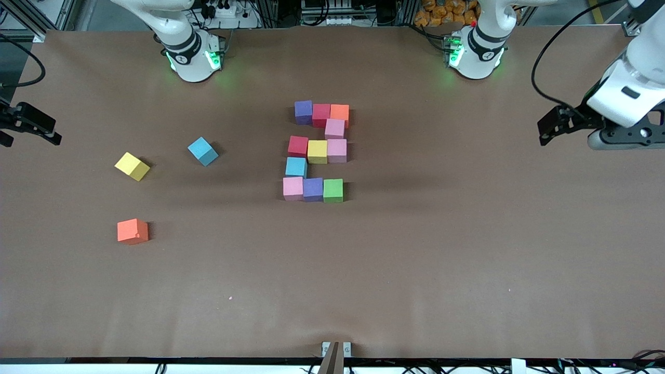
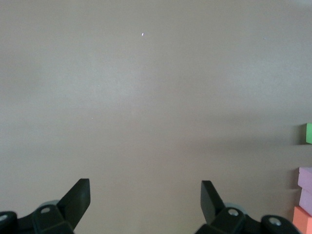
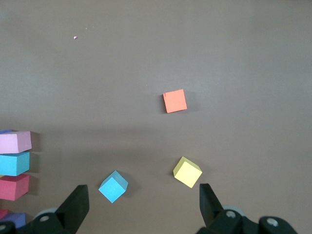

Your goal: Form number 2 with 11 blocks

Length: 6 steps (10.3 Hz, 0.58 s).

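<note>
The number 2 [image 1: 317, 151] stands complete at the table's centre: eleven cubes in five rows, all touching. Three spare cubes lie toward the right arm's end: a blue cube [image 1: 202, 151] at about 9 o'clock from the digit, a yellow cube [image 1: 132, 166] a little nearer the camera, and an orange cube [image 1: 132, 231] at about 8 o'clock.

The step in hand appears to be withdrawal. Keep both arms high and off the digit, as any brush would shift its cubes.

The left gripper [image 1: 552, 127] hangs with jaws wide and empty over bare table at the left arm's end. The right gripper [image 3: 141, 204] is equally wide and empty, over the spare cubes.

The digit's long axis runs 12 to 6 o'clock. Its top row lies toward the robots' bases, so it reads upright from the front camera.
</note>
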Each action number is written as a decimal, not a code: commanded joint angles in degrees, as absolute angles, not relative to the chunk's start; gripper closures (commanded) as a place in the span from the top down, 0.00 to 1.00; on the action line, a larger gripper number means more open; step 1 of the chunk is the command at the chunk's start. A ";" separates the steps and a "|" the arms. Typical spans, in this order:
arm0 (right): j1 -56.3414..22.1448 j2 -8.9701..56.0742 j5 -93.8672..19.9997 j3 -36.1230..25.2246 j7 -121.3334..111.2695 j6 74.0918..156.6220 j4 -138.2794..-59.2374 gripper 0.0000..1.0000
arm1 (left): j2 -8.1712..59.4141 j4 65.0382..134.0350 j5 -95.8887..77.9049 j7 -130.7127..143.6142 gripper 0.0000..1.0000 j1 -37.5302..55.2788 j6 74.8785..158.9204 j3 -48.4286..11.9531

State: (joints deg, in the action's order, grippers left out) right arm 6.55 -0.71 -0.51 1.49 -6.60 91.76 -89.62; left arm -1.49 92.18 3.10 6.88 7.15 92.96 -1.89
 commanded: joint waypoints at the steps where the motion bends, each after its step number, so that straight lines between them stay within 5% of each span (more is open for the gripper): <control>1: 7.64 0.26 0.09 1.85 -7.03 91.32 -88.50 1.00 | -0.88 90.44 2.02 5.10 1.00 6.51 91.05 -2.19; 6: 8.17 0.79 -0.62 2.02 -7.29 91.93 -88.42 1.00 | 0.97 85.87 -0.44 5.18 1.00 6.42 87.63 -2.81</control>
